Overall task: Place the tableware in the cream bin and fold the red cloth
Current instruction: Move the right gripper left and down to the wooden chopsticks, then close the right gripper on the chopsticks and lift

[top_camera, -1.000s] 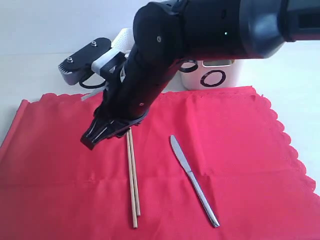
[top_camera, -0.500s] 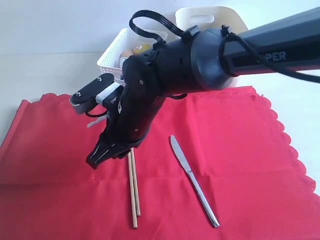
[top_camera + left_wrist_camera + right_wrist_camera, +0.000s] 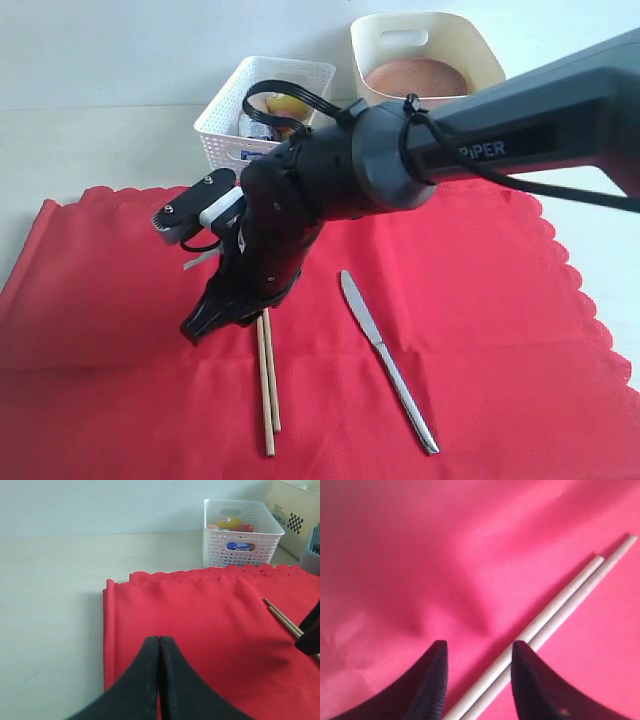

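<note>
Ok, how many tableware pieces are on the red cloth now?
3: two chopsticks side by side at the right gripper, one knife right of them. The right arm may hide more.

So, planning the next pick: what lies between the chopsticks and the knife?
Only bare red cloth separates the chopsticks from the knife, as the exterior view shows.
</note>
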